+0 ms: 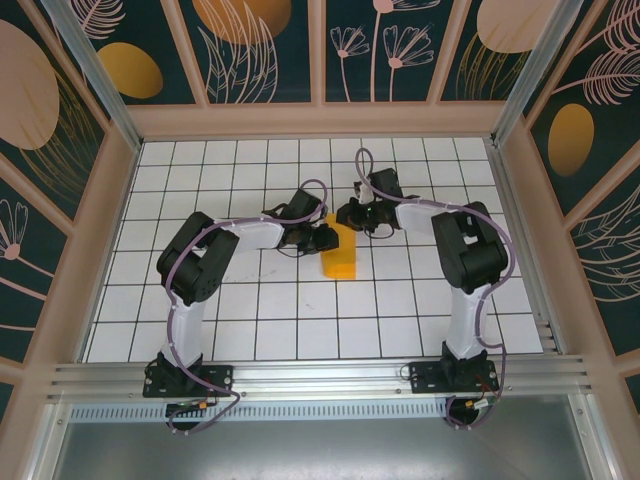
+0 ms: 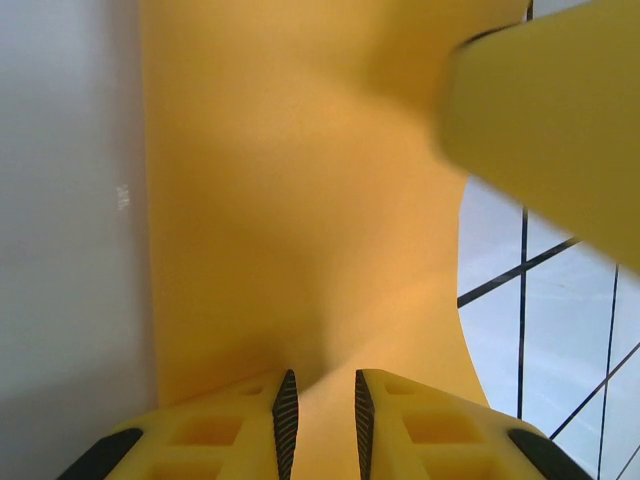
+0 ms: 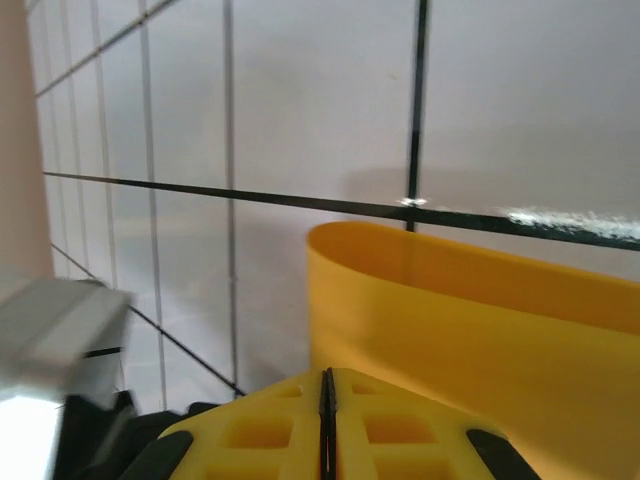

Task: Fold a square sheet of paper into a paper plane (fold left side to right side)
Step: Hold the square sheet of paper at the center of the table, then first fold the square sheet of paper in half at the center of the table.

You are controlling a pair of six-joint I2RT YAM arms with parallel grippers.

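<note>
Looking along my left hand (image 2: 321,388), I see its two fingers (image 2: 225,428) standing a narrow slit apart, with the black ribbed pads facing each other. The sheet of paper (image 2: 300,200) shows orange-yellow in that slit. It spreads straight ahead of the fingertips as a broad band, but I cannot tell whether the pads pinch it or merely straddle it. A soft shadow dents the paper just beyond the tips. Left of the band lies the plain white bench (image 2: 70,250); to the right are tiles with dark lines. Ahead and to the right, a blurred yellow bar (image 2: 550,120), the colour of my own fingers, crosses above the paper's far end.

My right hand (image 3: 327,378) has its fingers pressed together, with only a hairline seam between them. Just past the tips and off to their right, the paper rises from the bench as a curved wall with a rounded edge. I cannot tell whether a layer of it is caught in the seam. Beyond the paper are more white tiles, and low to the left sits a blurred grey-white shape (image 3: 60,330).

From above, my two hands meet close together over the far end of the paper — left hand on its left side, right hand on its right. The paper is a narrow strip whose near end points back toward my bases. Dark floral walls (image 1: 250,40) enclose the bench.
</note>
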